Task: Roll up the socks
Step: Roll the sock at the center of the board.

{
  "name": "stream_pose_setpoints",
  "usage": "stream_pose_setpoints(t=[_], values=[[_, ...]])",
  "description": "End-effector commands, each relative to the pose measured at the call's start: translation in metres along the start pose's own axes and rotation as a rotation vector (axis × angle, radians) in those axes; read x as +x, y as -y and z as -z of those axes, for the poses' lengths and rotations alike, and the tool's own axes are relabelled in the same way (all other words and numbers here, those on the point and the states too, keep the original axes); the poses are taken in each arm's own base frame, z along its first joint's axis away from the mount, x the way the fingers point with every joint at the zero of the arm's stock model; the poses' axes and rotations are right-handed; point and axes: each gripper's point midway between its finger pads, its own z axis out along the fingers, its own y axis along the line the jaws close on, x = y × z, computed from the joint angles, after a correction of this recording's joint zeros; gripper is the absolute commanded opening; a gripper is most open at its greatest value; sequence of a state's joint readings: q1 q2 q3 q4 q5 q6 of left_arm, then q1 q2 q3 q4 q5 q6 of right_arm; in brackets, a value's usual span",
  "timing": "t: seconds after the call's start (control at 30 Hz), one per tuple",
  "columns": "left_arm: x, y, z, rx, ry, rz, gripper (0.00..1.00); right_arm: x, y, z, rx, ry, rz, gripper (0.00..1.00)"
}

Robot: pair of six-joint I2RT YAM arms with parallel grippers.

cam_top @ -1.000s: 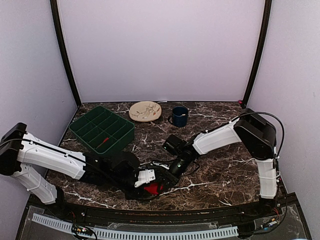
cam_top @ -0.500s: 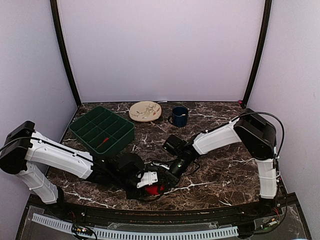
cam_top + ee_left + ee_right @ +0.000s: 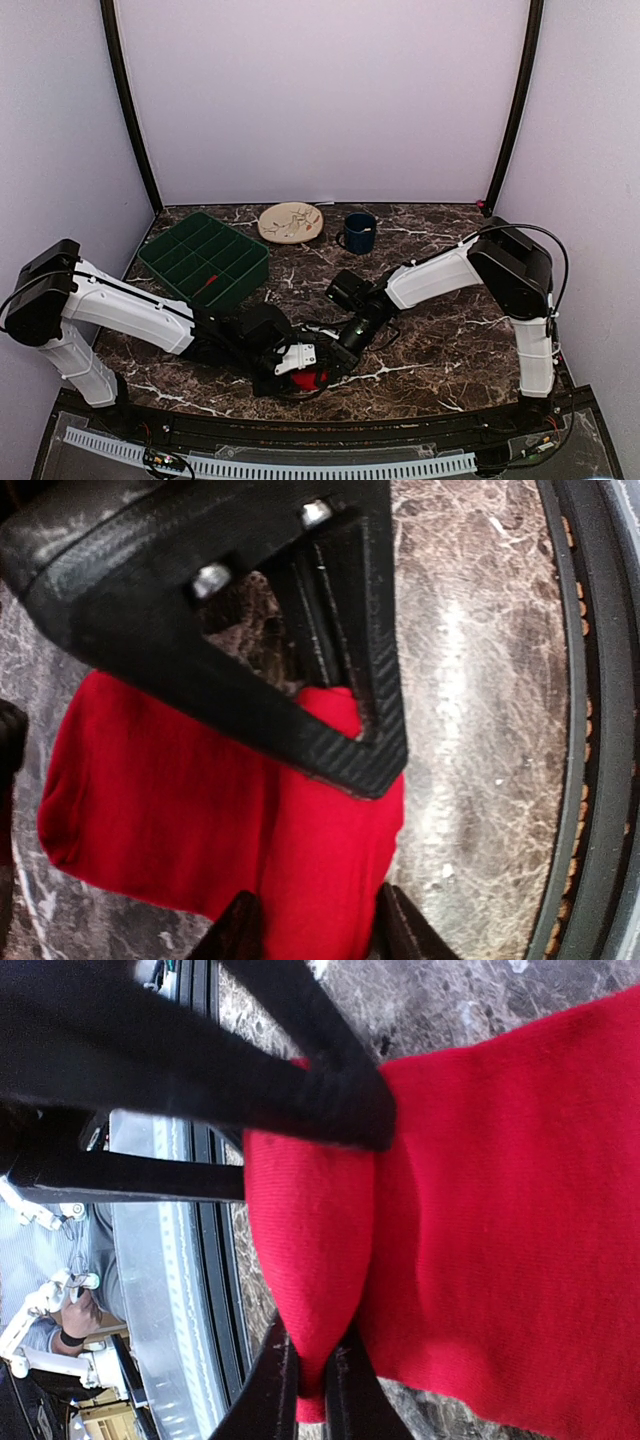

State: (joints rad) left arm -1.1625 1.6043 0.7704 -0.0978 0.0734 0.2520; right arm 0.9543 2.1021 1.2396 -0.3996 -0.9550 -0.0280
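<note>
Socks sit bunched at 6 o'clock on the table. Left gripper has slid inward and is now closing on the fold; right gripper stays pinched on it. Rolling looks underway.

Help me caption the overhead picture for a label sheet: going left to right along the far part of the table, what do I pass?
Green divided tray → patterned plate → dark blue mug.

The socks are bright red, the table dark brown marble with white veins, the tray deep green, the mug navy, the plate cream with brown markings.
</note>
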Motion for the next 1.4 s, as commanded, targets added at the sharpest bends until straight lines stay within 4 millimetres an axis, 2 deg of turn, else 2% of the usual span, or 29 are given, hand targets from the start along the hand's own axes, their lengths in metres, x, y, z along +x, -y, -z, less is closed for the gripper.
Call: stream_pose_setpoints(t=[0.0, 0.13, 0.27, 0.47, 0.73, 1.07, 1.37], values=[[-0.004, 0.011, 0.002, 0.083, 0.001, -0.02, 0.37, -0.001, 0.0, 0.001, -0.025, 0.014, -0.004, 0.01], [-0.001, 0.018, 0.0, 0.14, -0.026, -0.023, 0.19, 0.001, -0.001, 0.002, -0.021, 0.02, -0.005, 0.01], [-0.001, 0.019, 0.002, 0.181, -0.029, -0.006, 0.13, 0.003, 0.0, 0.002, -0.011, 0.024, -0.01, 0.05], [-0.007, 0.018, 0.009, 0.262, -0.014, 0.045, 0.11, 0.004, 0.004, 0.011, 0.007, 0.059, -0.031, 0.18], [-0.007, 0.02, 0.014, 0.334, -0.015, 0.095, 0.11, 0.004, 0.01, 0.028, 0.057, 0.133, -0.062, 0.25], [0.0, 0.035, 0.014, 0.431, -0.028, 0.16, 0.12, 0.008, 0.021, 0.043, 0.175, 0.243, -0.094, 0.31], [0.007, 0.035, 0.009, 0.509, -0.068, 0.273, 0.13, 0.015, 0.042, 0.068, 0.431, 0.332, -0.049, 0.3]])
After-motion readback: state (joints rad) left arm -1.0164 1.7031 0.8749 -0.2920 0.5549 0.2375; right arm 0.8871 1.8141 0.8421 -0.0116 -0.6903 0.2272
